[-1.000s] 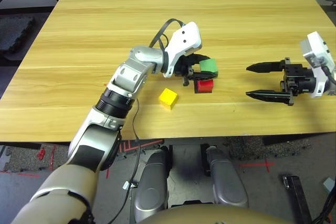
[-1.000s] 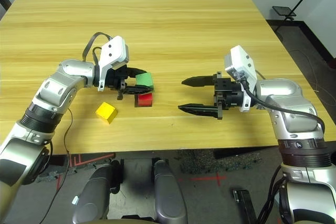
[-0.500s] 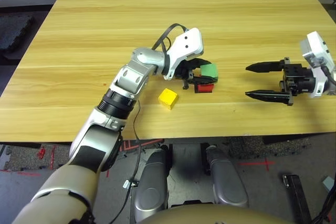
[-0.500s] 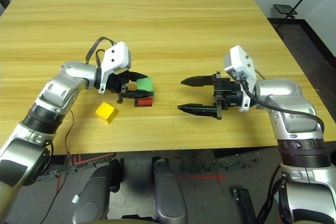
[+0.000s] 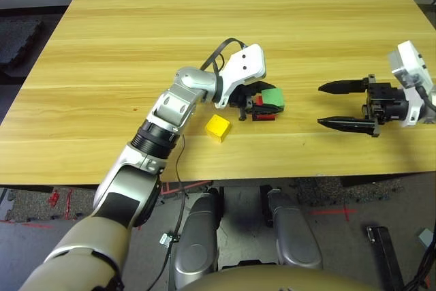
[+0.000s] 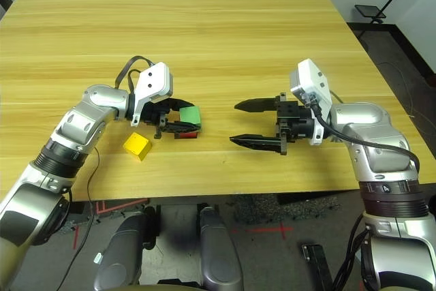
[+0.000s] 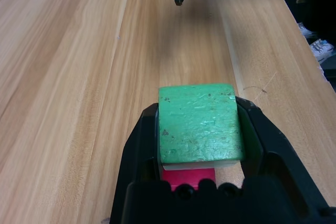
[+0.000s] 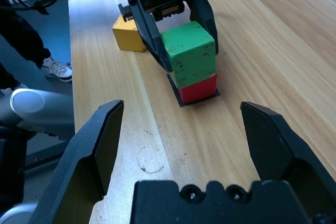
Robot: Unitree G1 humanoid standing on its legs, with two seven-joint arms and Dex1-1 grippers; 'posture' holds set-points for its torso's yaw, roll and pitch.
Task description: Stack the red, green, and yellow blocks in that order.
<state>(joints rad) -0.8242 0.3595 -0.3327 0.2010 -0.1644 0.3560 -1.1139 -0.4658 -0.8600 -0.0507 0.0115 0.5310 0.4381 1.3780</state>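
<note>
Here the left gripper (image 7: 199, 145) clamps the green block (image 7: 199, 123) directly atop the red block (image 8: 198, 87). The right wrist view reveals the black patch (image 8: 178, 99) beneath the stack, with the yellow block (image 5: 218, 127) nearby. Well apart, the right gripper (image 5: 332, 105) hovers spread wide.

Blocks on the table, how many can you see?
3. The green block sits on the red block, held in the left gripper jaws. The yellow block lies apart, nearer the robot.
</note>
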